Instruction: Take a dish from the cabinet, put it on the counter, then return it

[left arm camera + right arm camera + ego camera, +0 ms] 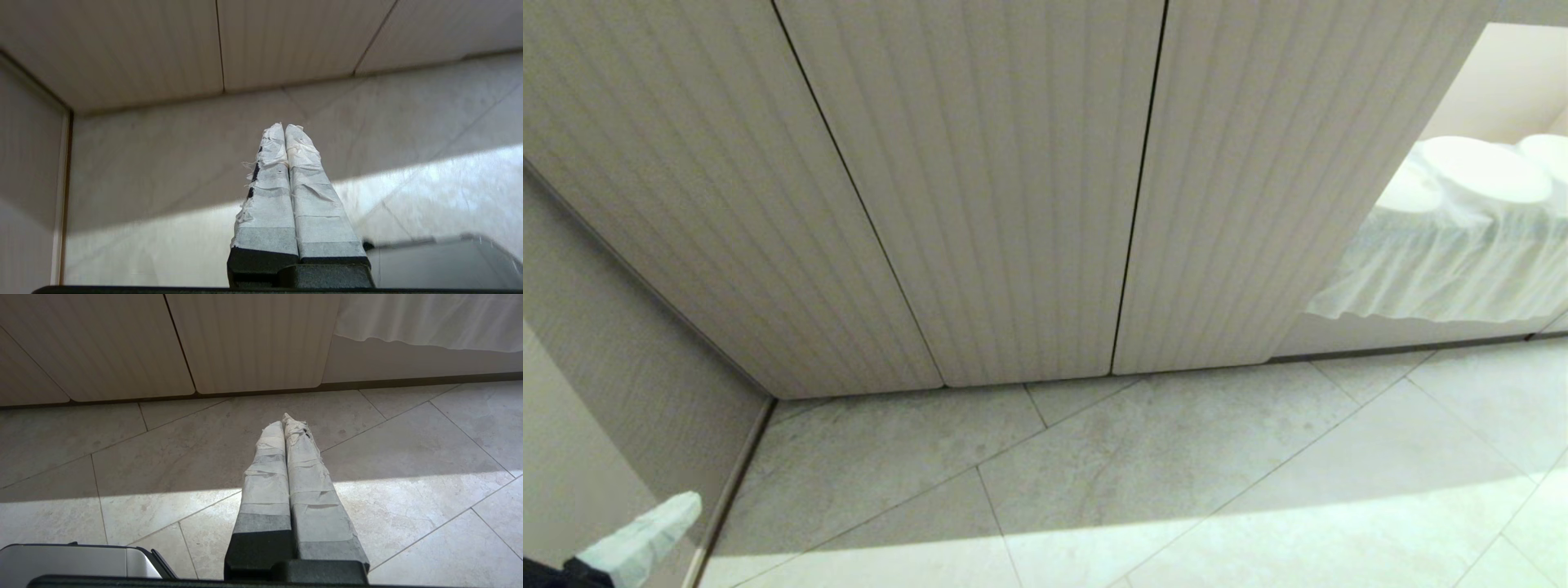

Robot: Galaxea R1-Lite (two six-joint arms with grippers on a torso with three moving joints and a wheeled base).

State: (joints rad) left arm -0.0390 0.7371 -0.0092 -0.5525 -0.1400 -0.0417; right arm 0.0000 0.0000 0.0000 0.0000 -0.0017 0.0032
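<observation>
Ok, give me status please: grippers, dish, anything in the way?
Left gripper shut, empty. Right gripper shut, empty, over floor. Cabinet doors closed; dish not visible.

The left pincer [645,535], two long tapered fingers wrapped in frayed white tape on a black base, pokes into the lower left corner of the head view, slanting upward; in its own wrist view [284,132] the taped fingers [267,196] are pressed flat together, holding nothing. The right pincer [286,424], taped the same way on a black base, points down and forward, its fingers [312,490] likewise touching along their length and empty
</observation>
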